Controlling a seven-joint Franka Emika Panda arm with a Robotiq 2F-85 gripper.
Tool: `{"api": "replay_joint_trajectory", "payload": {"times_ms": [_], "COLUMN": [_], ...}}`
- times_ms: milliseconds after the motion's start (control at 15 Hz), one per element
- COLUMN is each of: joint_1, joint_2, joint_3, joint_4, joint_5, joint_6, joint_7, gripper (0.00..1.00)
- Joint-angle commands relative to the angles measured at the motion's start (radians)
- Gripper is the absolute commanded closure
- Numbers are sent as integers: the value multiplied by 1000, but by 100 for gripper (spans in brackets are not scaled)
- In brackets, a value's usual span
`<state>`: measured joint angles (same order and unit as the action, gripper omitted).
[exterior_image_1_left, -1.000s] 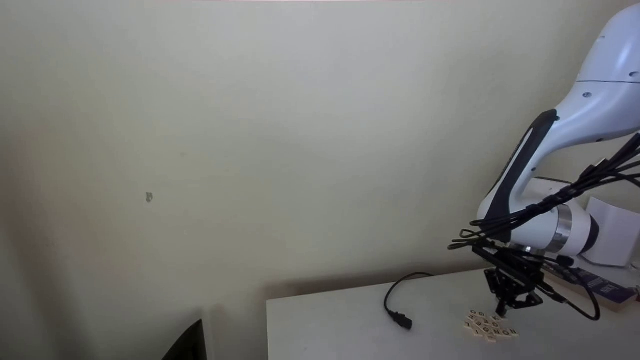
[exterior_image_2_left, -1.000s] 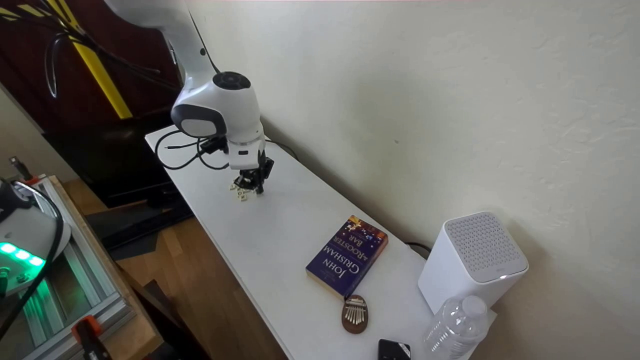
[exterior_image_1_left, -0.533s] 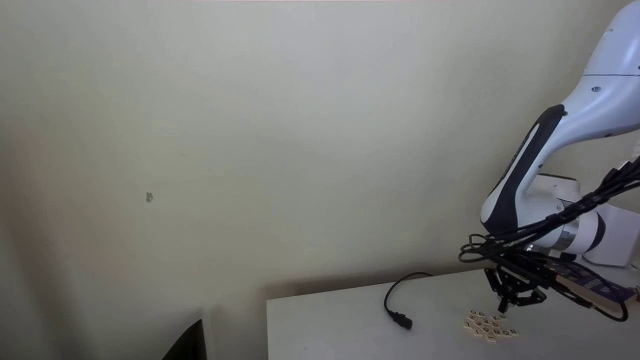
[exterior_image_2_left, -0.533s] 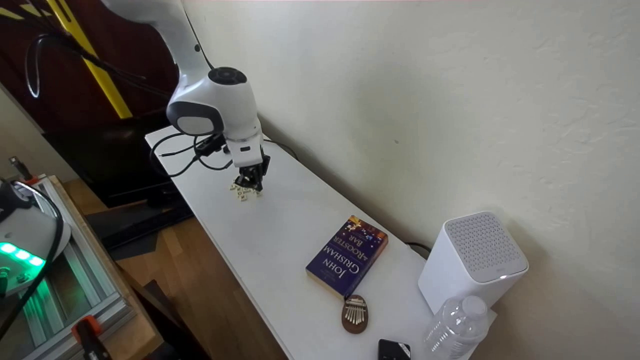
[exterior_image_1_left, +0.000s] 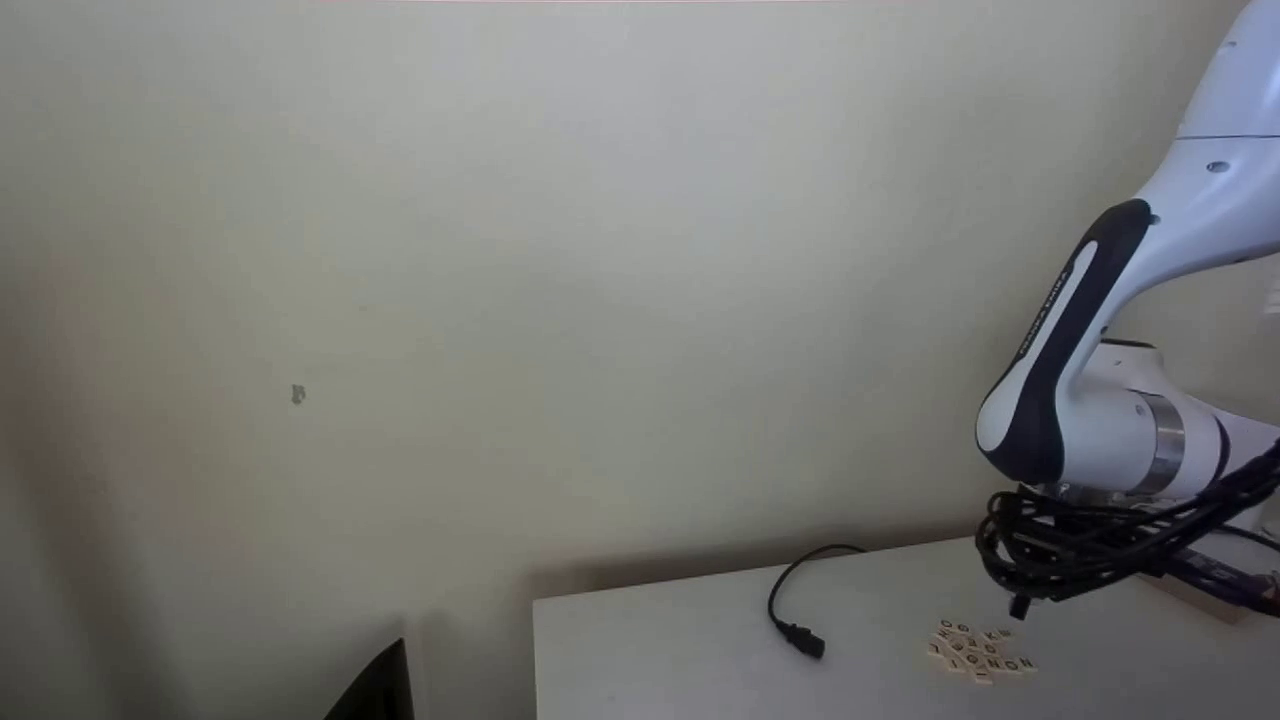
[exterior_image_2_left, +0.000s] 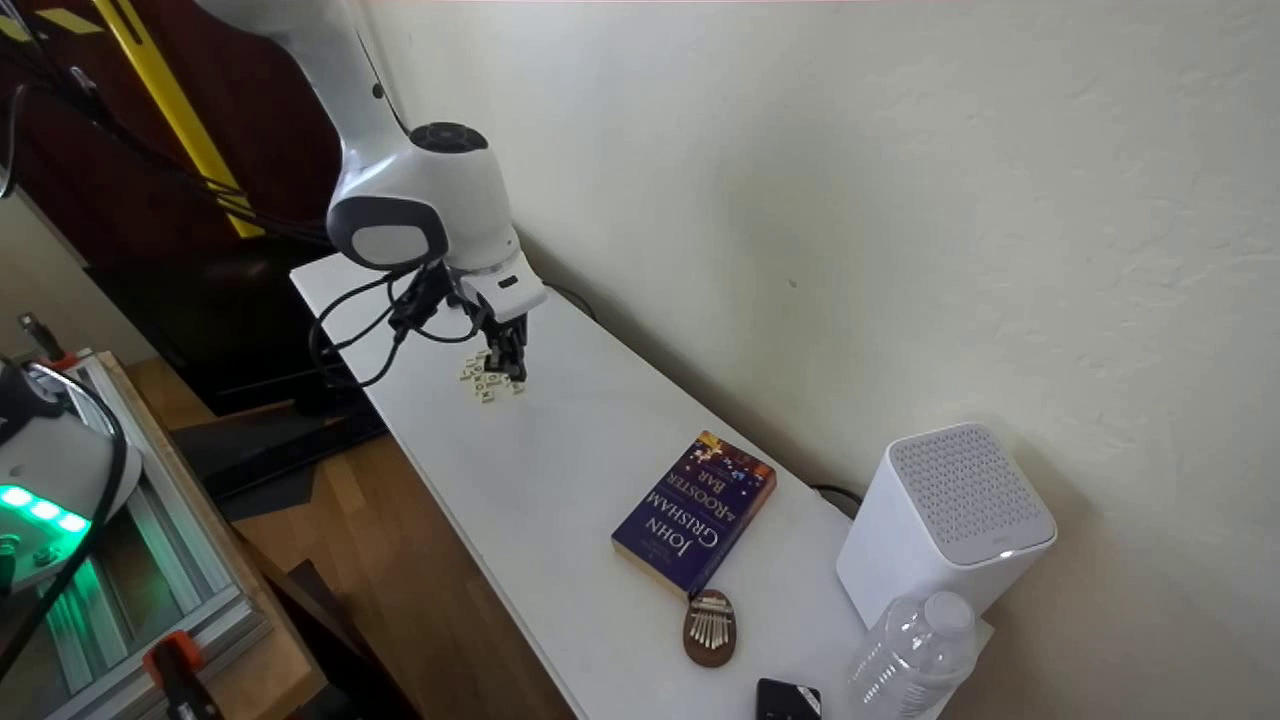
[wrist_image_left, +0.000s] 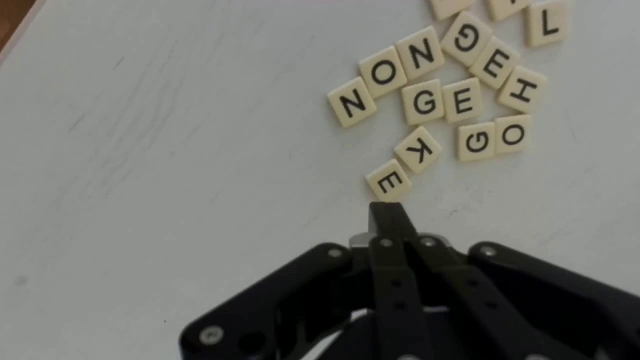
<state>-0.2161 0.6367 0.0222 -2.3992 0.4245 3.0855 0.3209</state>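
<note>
Cream letter tiles lie in a loose cluster on the white table (exterior_image_2_left: 560, 470). In the wrist view an E tile (wrist_image_left: 389, 180) is nearest, right at the tips of my gripper (wrist_image_left: 392, 212). A K tile (wrist_image_left: 418, 149) sits just beyond it, and rows of more tiles with black letters, such as an N tile (wrist_image_left: 352, 102) and a G tile (wrist_image_left: 423, 102), spread behind. My fingers are pressed together with nothing between them. In an exterior view the fingertips (exterior_image_1_left: 1019, 607) hang near the edge of the cluster. Whether they touch the E tile I cannot tell.
A black cable plug (exterior_image_1_left: 803, 640) lies on the table by the wall. Further along are a blue book (exterior_image_2_left: 695, 512), a small thumb piano (exterior_image_2_left: 710, 628), a white perforated box (exterior_image_2_left: 946, 520), a clear bottle (exterior_image_2_left: 915, 655) and a black device (exterior_image_2_left: 787, 700). Loose cables (exterior_image_1_left: 1060, 560) hang from my wrist.
My hand has turned about the wrist and shifted slightly away from the tiles, uncovering more of them. The wrist cables have swung round with it. The tiles show no clear movement.
</note>
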Motion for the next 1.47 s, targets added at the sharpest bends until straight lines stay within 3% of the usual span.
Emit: {"api": "replay_joint_trajectory", "payload": {"times_ms": [0,733,1400], "joint_1": [22,99,78], "joint_2": [-20,32,95], "joint_3": [-15,-106,-83], "joint_4": [-18,11,15], "joint_5": [-88,-352,-417], "joint_6": [7,4,112], "joint_7": [-99,-332,-405], "gripper": [100,100,100]}}
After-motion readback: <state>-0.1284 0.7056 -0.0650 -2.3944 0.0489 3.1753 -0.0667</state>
